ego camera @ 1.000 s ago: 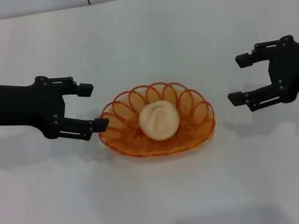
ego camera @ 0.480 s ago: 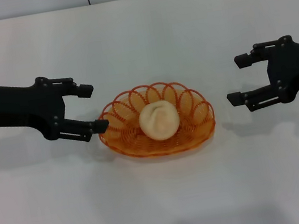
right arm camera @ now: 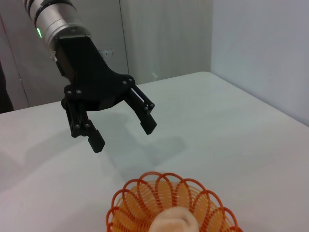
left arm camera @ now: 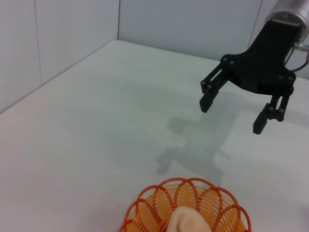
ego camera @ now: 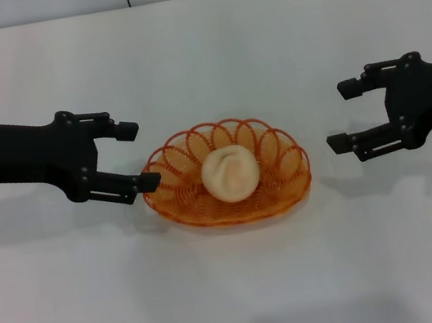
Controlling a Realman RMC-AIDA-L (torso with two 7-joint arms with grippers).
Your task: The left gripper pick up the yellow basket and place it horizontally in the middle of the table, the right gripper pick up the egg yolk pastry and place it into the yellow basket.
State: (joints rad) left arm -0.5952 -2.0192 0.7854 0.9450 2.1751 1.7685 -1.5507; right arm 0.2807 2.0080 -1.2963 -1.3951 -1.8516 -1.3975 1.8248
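Beside yellow basket (ego camera: 226, 173), both jaws wide, empty

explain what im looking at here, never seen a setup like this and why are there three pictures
This is a two-armed robot at a white table. One picture comes from a camera on its head, looking down; the other two come from cameras on its wrists, so each shows the opposite arm's claw.

On the table sits an orange-yellow wire basket with a round egg yolk pastry inside it.

The left gripper hangs just beside the basket's edge, jaws open. The right gripper hangs farther off on the other side, also open. Neither holds anything.
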